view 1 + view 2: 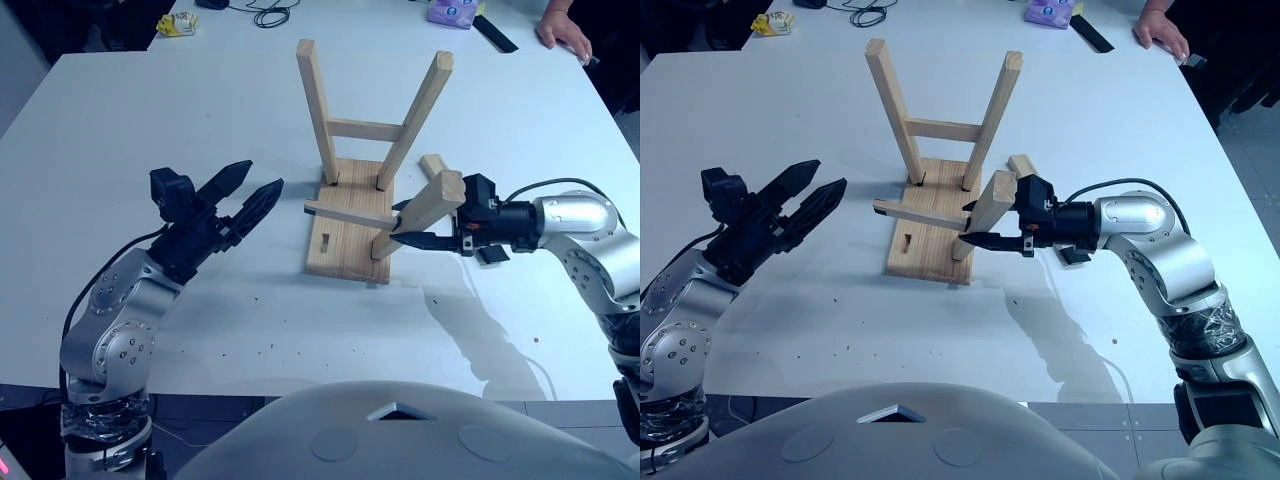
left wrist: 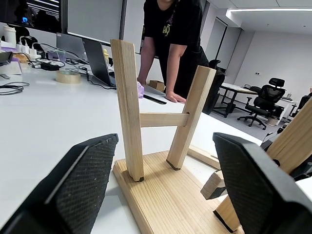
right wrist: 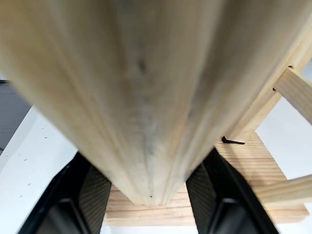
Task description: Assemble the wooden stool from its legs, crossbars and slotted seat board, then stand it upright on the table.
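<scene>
Midway through the stool build on the table [image 1: 150,120]. Finds the board [image 1: 345,245] lying flat at centre, long axis running 12 to 6 o'clock, with two legs [image 1: 317,105] and a crossbar [image 1: 365,129] between them already standing at its 12 o'clock end.

Finds the right gripper [image 1: 408,224], in from 3 o'clock, clenched on a third leg [image 1: 432,203], gripped on both sides in the wrist view. Holds that leg tilted, top leaning toward 1 o'clock, foot down at the board's 5 o'clock corner; cannot tell whether seated in a slot or merely resting there. Carries a second crossbar [image 1: 350,214] on that leg, pointing toward 9 o'clock above the board, free end near the board's 9 o'clock edge.

Leaves the left gripper [image 1: 260,177] released, jaws spread wide, hovering at 9 o'clock of the board, roughly in line with that free end but apart from it. Leaves one open slot [image 1: 327,240] near the board's 7 o'clock corner, and a loose piece [image 1: 432,163] on the table at 2 o'clock, just behind the held leg.

By the look of it, turns next on letting go of the leg, still tilted, with the right gripper opening and the left staying back from the crossbar's free end. Risks levering the foot off the board if pushed off-axis.
</scene>
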You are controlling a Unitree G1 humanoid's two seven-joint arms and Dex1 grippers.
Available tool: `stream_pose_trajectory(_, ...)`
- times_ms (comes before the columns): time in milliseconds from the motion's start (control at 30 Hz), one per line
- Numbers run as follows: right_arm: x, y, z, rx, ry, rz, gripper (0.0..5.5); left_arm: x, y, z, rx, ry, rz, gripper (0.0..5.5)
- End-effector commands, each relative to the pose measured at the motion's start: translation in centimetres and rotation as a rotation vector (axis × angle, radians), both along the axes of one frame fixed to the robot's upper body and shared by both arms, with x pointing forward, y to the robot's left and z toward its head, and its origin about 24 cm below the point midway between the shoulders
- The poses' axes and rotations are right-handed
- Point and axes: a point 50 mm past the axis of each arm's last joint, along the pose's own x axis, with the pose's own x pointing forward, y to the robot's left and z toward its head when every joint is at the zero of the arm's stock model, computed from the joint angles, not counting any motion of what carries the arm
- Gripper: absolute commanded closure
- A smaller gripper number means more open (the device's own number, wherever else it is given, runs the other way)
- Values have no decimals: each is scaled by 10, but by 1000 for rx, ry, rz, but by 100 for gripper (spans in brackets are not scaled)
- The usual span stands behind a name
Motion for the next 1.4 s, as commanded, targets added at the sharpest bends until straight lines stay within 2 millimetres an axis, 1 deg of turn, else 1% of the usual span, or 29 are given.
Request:
stream_pose_trajectory(33,8,-20,-31,-151,128,-103,347,4,7,0,-7,-18,66,190)
stream_pose_trajectory(67,12,-22,-28,-147,115,-99,318,4,9,0,-11,-23,85,190)
stream_pose_trajectory(167,17,-25,-23,-157,108,-54,278,4,13,1,-21,-41,121,190)
stream_pose_trajectory(267,16,-27,-18,-163,107,2,236,6,16,4,-25,-62,123,190)
stream_pose_trajectory(400,24,-32,-13,-189,83,30,178,7,17,4,-33,-66,137,190)
stream_pose_trajectory(467,29,-41,-17,-271,50,-2,151,6,15,3,-41,-65,150,190)
stream_pose_trajectory(533,36,-50,-32,-396,3,-98,120,5,15,-1,-46,-54,172,190)
stream_pose_trajectory(633,44,-59,-57,-488,-11,-330,120,8,19,-13,-36,1,243,190)
stream_pose_trajectory(700,42,-60,-66,-493,3,-421,120,10,24,-22,-40,55,328,190)
stream_pose_trajectory(733,40,-60,-68,-485,11,-451,120,10,26,-26,-46,75,359,190)
stream_pose_trajectory(867,42,-58,-59,-440,0,-540,120,3,27,-32,-77,99,446,190)
stream_pose_trajectory(1000,47,-54,-41,-380,-22,-589,120,-7,27,-34,-113,108,514,190)
stream_pose_trajectory(1067,49,-49,-29,-336,-43,-616,120,-10,28,-36,-125,110,543,190)
stream_pose_trajectory(1133,54,-49,-18,-305,-65,-683,120,-11,29,-37,-138,107,570,190)
stream_pose_trajectory(1167,56,-50,-16,-312,-74,-714,120,-12,29,-37,-144,105,585,190)
stream_pose_trajectory(1200,58,-52,-16,-324,-68,-768,120,-13,29,-38,-151,105,596,190)
stream_pose_trajectory(1267,58,-54,-24,-362,-43,-859,120,-12,27,-40,-145,110,620,190)
stream_pose_trajectory(1333,55,-55,-36,-394,-2,-935,120,-11,26,-42,-141,115,644,190)
stream_pose_trajectory(1400,46,-51,-51,-425,47,-944,120,-9,29,-44,-124,111,698,190)
